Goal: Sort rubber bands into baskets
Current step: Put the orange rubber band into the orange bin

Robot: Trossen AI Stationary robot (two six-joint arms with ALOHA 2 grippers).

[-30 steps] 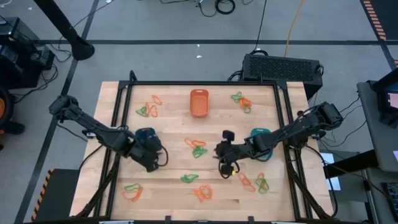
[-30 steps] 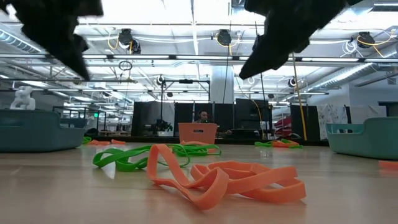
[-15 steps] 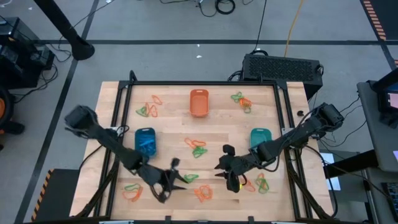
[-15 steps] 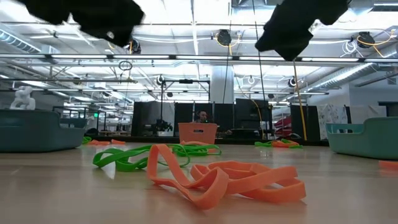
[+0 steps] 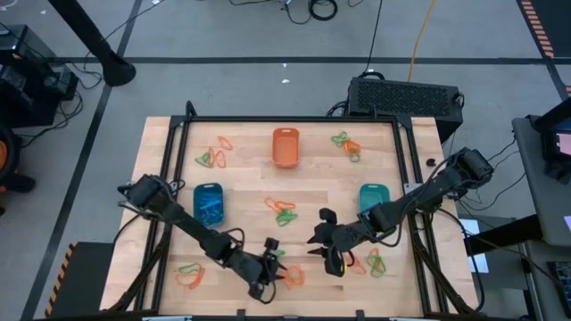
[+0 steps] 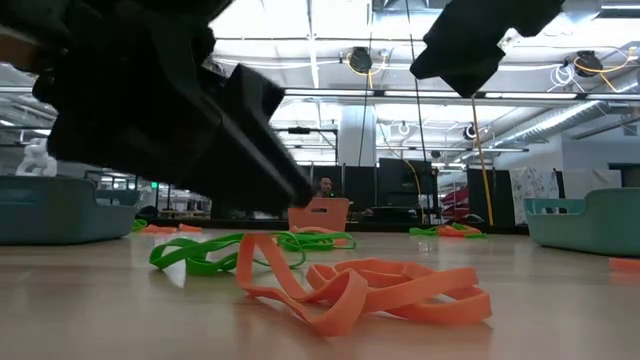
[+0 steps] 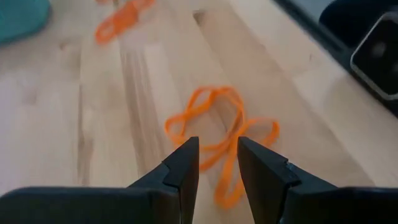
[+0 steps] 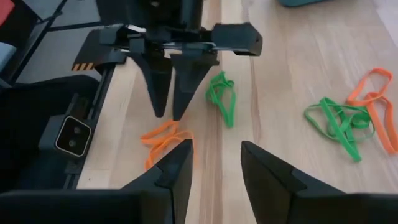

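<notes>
Several orange rubber bands [image 5: 293,277] lie tangled near the table's front edge, in the middle. My left gripper [image 7: 217,155] hangs open just above them, slanting down, fingertips on either side of a loop [image 7: 214,121]; the right wrist view shows it [image 8: 169,114] over the same tangle [image 8: 165,138]. My right gripper [image 5: 325,248] hovers open to their right, holding nothing. The blue basket [image 5: 208,202], the orange basket [image 5: 285,147] and the teal basket [image 5: 372,198] stand on the wood.
A green band [image 5: 270,255] lies just beyond the left gripper. Other green and orange tangles lie at the centre [image 5: 284,212], far left [image 5: 211,156], far right [image 5: 348,145], near left [image 5: 190,274] and near right [image 5: 368,261]. A black frame [image 5: 290,119] rims the table.
My left gripper has swung from beside the blue basket toward the table's near edge and right, sinking and rolling its wrist, and now hangs over the orange tangle. My right gripper has shifted a little toward the near edge, then kept still.
</notes>
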